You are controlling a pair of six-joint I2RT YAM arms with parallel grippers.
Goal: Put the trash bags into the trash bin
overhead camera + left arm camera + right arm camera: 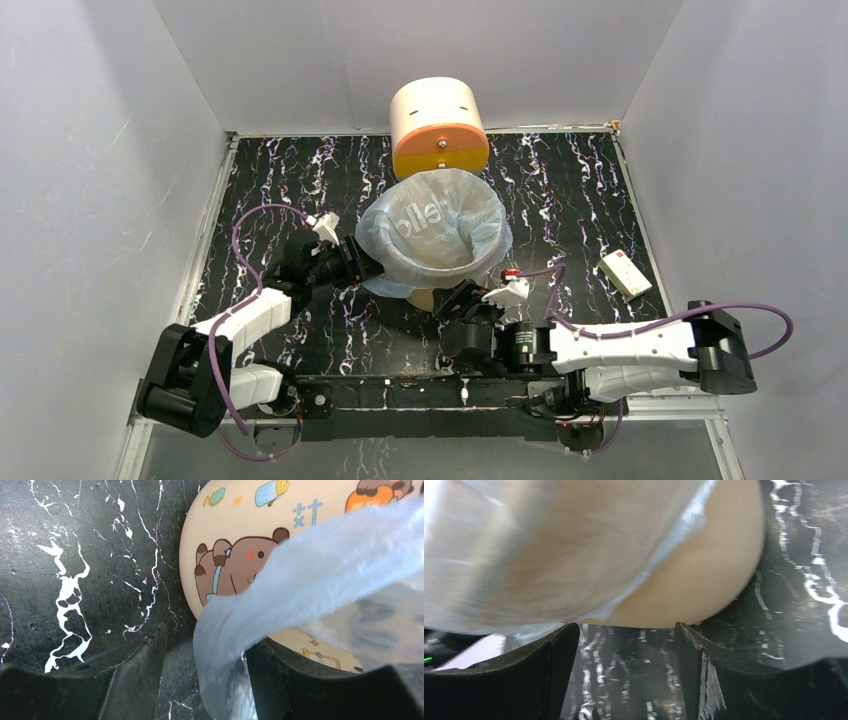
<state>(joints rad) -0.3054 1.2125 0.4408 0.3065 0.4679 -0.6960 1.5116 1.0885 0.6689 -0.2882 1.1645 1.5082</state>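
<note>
The beige trash bin (423, 298) stands at the table's middle. The pale-blue trash bag (435, 225) lines its mouth and drapes over the rim. My left gripper (362, 262) is at the bin's left side. In the left wrist view its jaws (206, 640) stand open, and a hanging flap of the bag (320, 570) falls between them, against the right finger, in front of the bin's cartoon-printed wall (235, 525). My right gripper (462, 300) is at the bin's near side, open and empty (624, 627), just below the bin (704, 580) and the bag's edge (549, 545).
A cream cylinder with an orange front (438, 125) stands right behind the bin against the back wall. A small white box (625, 273) lies at the right. White walls enclose the black marbled table (280, 180) on three sides.
</note>
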